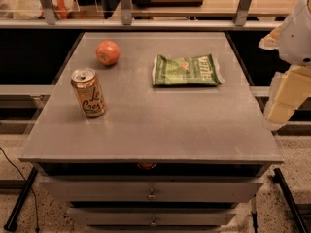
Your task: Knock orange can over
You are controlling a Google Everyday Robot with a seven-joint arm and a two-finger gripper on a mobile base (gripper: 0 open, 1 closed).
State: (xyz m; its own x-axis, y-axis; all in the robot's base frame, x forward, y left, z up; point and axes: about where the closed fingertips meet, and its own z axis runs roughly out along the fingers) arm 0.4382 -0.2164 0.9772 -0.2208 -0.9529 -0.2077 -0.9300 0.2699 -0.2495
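Observation:
The orange can stands upright on the left side of the grey table top. It is orange-gold with dark cursive lettering and a silver pull-tab top. My gripper hangs at the right edge of the view, just beyond the table's right edge, far from the can. It holds nothing that I can see.
A round orange-red fruit lies behind the can at the back left. A green chip bag lies flat at the back centre-right. Drawers run below the front edge. A rail with metal posts stands behind the table.

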